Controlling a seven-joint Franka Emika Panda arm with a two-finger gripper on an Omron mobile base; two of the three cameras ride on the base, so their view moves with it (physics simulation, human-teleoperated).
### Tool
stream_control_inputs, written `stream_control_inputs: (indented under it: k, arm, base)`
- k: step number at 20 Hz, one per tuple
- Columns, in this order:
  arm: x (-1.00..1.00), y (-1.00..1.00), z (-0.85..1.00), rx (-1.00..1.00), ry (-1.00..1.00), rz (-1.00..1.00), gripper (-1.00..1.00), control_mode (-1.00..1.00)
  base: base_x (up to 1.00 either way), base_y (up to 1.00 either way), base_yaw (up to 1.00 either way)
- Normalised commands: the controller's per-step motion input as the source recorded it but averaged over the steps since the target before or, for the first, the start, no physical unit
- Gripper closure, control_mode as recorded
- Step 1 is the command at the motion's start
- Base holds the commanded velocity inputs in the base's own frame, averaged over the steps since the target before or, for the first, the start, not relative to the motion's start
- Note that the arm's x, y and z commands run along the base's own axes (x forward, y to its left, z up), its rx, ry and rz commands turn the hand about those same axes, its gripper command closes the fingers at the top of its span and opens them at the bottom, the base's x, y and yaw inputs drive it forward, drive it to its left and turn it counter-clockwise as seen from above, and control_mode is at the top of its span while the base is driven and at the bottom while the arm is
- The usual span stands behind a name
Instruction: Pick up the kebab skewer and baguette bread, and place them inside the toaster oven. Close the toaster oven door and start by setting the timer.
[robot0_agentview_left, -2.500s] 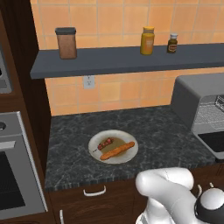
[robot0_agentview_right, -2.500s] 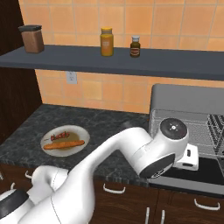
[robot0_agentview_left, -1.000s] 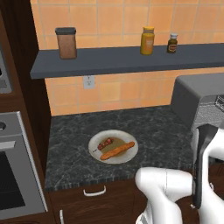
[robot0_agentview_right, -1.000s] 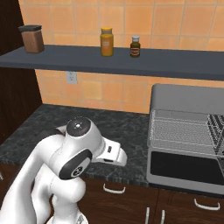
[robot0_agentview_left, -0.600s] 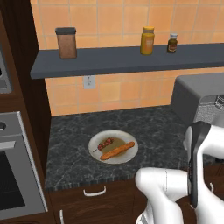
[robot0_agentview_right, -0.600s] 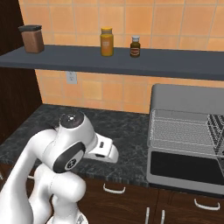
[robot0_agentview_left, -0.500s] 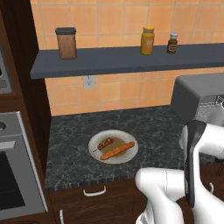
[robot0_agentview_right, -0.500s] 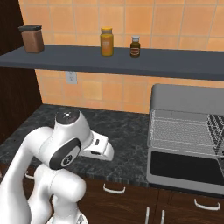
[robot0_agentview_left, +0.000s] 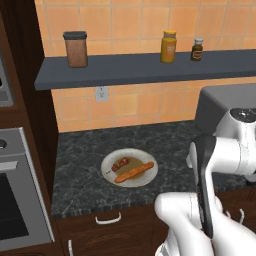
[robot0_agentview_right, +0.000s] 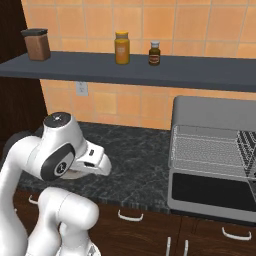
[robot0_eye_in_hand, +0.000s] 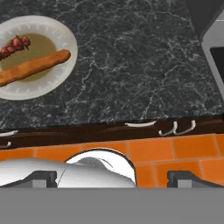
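Left base view: the baguette bread (robot0_agentview_left: 134, 171), a slim orange-brown loaf, lies beside the kebab skewer (robot0_agentview_left: 120, 164), a thin stick of dark-red chunks, on a round white plate (robot0_agentview_left: 112, 177) on the speckled black stone counter (robot0_agentview_left: 80, 175). The white arm (robot0_agentview_left: 220, 160) covers most of the grey toaster oven (robot0_agentview_left: 220, 102).

Right base view: the toaster oven (robot0_agentview_right: 212, 165) stands open; wire rack visible, toaster oven door (robot0_agentview_right: 210, 192) folded down, right edge cut off. 3 jars (robot0_agentview_right: 122, 47) sit on the grey shelf (robot0_agentview_right: 150, 70).

Hand view: baguette bread (robot0_eye_in_hand: 33, 66) and kebab skewer (robot0_eye_in_hand: 15, 44) sit upper left, both partly cropped. 2 dark fingertips (robot0_eye_in_hand: 41, 178) stand wide apart, the gripper (robot0_eye_in_hand: 114, 179) holding nothing.
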Motion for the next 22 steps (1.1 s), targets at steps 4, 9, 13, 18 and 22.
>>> stream_control_inputs:
  k: [4,9,13,18,22]
  arm:
    - [0.04,0.55,-0.04,0.00,0.00,0.00,-1.00,-1.00]
    - [0.05,0.19,-0.12,0.00,0.00,0.00,-1.00,-1.00]
    - [0.00,0.00,-0.06,0.00,0.00,0.00,-1.00,-1.00]
    - [0.00,0.01,-0.05,0.00,0.00,0.00,-1.00,-1.00]
    - [0.00,0.07,-0.16,0.00,0.00,0.00,-1.00,-1.00]
  base:
    - [0.00,0.00,0.00]
    - [0.00,0.00,0.00]
    - [0.00,0.00,0.00]
    - [0.00,0.00,0.00]
    - [0.00,0.00,0.00]
